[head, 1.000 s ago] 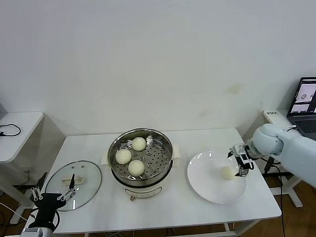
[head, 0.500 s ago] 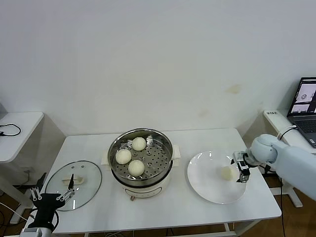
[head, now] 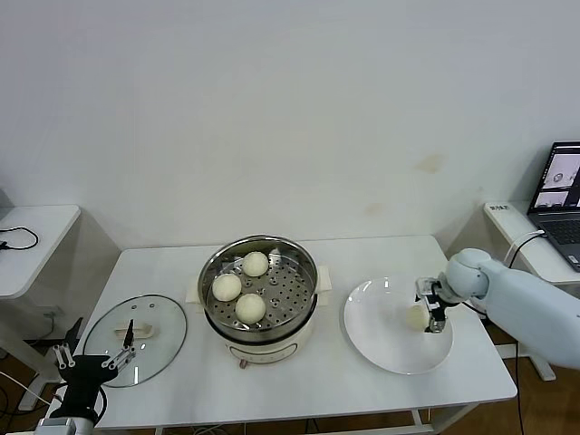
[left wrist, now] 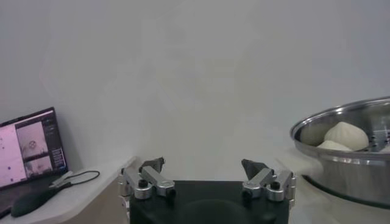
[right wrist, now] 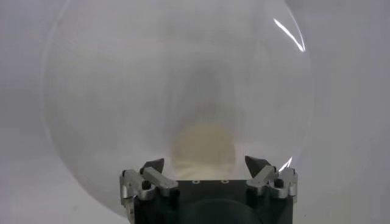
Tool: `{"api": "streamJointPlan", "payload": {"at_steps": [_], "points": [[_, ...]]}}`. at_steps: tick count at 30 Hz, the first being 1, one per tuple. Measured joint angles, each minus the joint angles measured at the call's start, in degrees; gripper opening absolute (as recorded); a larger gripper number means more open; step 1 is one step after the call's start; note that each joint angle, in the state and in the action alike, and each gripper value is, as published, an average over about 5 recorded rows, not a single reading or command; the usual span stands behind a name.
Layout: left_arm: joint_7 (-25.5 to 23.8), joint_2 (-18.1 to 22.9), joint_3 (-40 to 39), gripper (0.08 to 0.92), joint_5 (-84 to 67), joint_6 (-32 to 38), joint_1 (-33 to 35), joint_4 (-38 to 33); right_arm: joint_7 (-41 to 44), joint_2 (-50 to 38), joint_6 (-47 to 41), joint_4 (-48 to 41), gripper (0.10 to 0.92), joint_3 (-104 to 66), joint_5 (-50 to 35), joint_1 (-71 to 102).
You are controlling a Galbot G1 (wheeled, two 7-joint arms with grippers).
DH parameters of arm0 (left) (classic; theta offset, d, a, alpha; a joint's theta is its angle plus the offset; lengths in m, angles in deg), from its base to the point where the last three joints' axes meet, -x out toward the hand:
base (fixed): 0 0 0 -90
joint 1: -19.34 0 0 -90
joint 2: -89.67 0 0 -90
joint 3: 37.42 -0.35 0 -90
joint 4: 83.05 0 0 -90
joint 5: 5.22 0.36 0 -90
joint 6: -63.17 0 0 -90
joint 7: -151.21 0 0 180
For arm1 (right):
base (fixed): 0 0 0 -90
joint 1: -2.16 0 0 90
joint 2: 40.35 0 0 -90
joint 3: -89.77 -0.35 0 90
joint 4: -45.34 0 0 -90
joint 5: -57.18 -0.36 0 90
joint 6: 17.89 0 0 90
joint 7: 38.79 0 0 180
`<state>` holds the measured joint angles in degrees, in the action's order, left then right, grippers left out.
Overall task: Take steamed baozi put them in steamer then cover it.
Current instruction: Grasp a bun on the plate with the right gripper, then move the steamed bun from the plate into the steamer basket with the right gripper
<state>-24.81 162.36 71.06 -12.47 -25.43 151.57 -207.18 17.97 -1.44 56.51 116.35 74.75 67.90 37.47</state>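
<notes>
Three cream-white baozi [head: 236, 285] lie on the perforated floor of the steel steamer [head: 259, 301] at the table's middle; two of them show in the left wrist view [left wrist: 345, 135]. A fourth baozi [head: 416, 317] lies on the white plate [head: 390, 349] at the right. My right gripper [head: 433, 308] is open and low over the plate, straddling this baozi; in the right wrist view the baozi [right wrist: 203, 145] sits between the spread fingertips of the gripper [right wrist: 205, 164]. My left gripper [head: 91, 362] is open and empty, parked at the table's front left edge.
The steamer's glass lid [head: 134, 327] lies flat on the table at the left, just beyond the left gripper. A side table [head: 27, 231] stands at far left. A laptop [head: 564, 186] is on a desk at far right.
My right gripper has moved left and down onto the plate, closing in from beside the baozi to around it. The left arm and the steamer have not moved.
</notes>
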Motion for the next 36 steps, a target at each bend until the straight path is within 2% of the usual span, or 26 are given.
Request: {"api": "streamJointPlan", "payload": {"at_steps": [7, 16, 26, 36], "points": [[0.00, 0.14, 0.03, 0.823, 0.03, 0.02, 0.27, -0.15, 0.60, 0.74, 0.14, -1.08, 0.700, -0.88, 0.52, 0.80], [0.02, 0.26, 0.08, 0.823, 0.03, 0.05, 0.38, -0.38, 1.86, 0.41, 0.36, -0.84, 0.637, -0.28, -0.44, -0.88], [0.03, -0.05, 0.06, 0.823, -0.09, 0.07, 0.13, -0.66, 3.22, -0.92, -0.85, 2.11, 0.628, 3.45, -4.66, -8.71], [0.05, -0.43, -0.21, 0.823, -0.17, 0.06, -0.38, -0.59, 2.29, 0.96, -4.86, 8.87, 0.630, 13.88, -15.72, -25.33]]}}
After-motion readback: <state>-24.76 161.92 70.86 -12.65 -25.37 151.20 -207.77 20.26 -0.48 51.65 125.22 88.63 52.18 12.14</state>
